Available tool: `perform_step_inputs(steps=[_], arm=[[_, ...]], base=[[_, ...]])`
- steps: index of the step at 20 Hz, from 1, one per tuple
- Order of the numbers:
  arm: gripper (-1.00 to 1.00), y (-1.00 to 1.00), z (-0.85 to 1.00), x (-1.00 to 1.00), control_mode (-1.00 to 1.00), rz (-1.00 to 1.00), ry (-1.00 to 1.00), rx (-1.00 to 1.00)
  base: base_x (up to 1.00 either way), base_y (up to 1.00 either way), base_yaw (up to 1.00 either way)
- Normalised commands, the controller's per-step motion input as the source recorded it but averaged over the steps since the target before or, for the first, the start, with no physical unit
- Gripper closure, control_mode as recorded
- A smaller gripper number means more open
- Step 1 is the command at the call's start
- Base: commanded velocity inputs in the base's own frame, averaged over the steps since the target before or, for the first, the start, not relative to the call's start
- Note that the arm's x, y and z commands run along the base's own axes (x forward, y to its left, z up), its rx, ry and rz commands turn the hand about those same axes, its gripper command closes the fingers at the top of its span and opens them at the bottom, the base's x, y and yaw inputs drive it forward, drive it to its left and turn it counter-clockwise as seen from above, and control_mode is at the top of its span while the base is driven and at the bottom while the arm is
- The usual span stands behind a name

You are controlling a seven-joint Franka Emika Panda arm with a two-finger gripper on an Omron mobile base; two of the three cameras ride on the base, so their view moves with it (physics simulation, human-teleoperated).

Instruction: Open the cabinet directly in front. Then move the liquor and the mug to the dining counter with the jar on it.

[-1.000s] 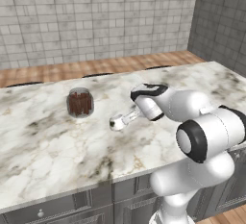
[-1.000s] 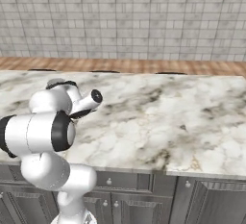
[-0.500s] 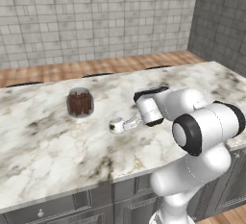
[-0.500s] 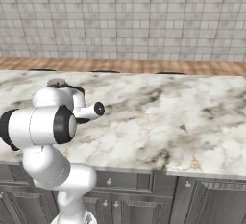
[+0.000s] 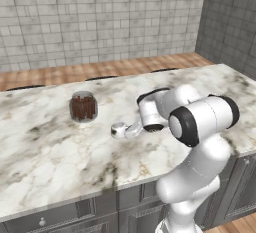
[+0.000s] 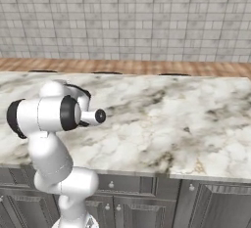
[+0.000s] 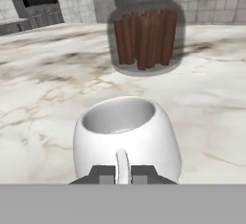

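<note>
Soft, even, rendered light is falling from above, casting only faint shadows under the jar (image 5: 83, 106) and mug (image 7: 127, 140) on the marble counter (image 5: 45, 152), with slightly blurry textures throughout

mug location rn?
The mug is in the gripper, pinched by its handle over the dining counter; in the left base view it sits just right of the jar, nearer the robot.

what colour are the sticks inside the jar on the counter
Reddish brown; the jar around them is translucent grey. The hand view shows it best.
</note>
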Motion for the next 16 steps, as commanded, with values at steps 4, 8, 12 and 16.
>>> perform_step_inputs(steps=[4, 8, 12, 16], arm=[[1.00, 0.20, -0.15, 0.59, -1.00, 0.00, 0.00, 0.00], [1.00, 0.09, -0.22, 0.54, -1.00, 0.00, 0.00, 0.00], [1.00, 0.00, -0.07, 0.14, -1.00, 0.00, 0.00, 0.00], [-1.00, 0.00, 0.00, 0.00, -1.00, 0.00, 0.00, 0.00]], base=[[0.00, 0.00, 0.00], [0.00, 0.00, 0.00], [0.00, 0.00, 0.00], [0.00, 0.00, 0.00]])
